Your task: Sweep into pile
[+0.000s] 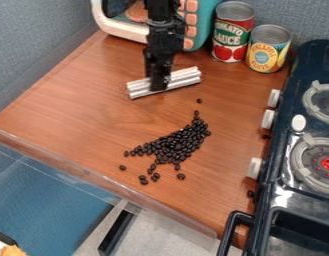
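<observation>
Looks to me like we're mid-sweep: most of the dark beans are already bunched in a loose heap, but there's a ragged tail and some strays, so I'd call it partly done. The claw is pinching a white ridged bar, which I'm guessing is the sweeper. Next move, imo: set the bar down just outside the stragglers and nudge them inward, gently, since a hard push could send beans over the front edge of the tabletop. As for where stuff is, the heap sits apart from the claw, on the near side and a bit to the right in the camera view, with a few loners over by the stove.
</observation>
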You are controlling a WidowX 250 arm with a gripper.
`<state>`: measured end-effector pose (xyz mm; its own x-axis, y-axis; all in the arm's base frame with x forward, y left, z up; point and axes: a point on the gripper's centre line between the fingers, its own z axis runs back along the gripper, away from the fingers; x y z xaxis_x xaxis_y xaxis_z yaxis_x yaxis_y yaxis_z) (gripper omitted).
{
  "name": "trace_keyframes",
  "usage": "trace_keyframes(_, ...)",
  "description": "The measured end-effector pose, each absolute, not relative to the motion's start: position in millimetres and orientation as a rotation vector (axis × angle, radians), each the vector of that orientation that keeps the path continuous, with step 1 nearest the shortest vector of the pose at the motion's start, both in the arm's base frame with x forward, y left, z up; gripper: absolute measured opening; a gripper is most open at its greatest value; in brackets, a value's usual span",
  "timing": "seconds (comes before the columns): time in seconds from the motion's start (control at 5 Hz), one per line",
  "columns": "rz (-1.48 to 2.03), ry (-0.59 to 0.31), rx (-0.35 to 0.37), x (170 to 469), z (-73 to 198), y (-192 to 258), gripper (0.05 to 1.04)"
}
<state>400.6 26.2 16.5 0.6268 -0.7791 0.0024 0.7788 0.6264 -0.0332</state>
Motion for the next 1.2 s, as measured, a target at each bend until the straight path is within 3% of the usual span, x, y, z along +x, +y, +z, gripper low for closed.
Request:
trace_keyframes(0.4, -1.121, -0.030, -0.003, 362.2, 16.1, -18.1, 0.375)
trace_keyframes(0.8, -1.167, -0.046, -0.001, 336.8, 15.8, -22.7, 0.375)
trace_keyframes(1.0, -1.120, -0.041, -0.035, 333.1, 18.1, -20.9, 0.375)
trace_keyframes(1.2, -0.959, -0.098, -0.056, 355.1, 38.5, 6.8, 0.375)
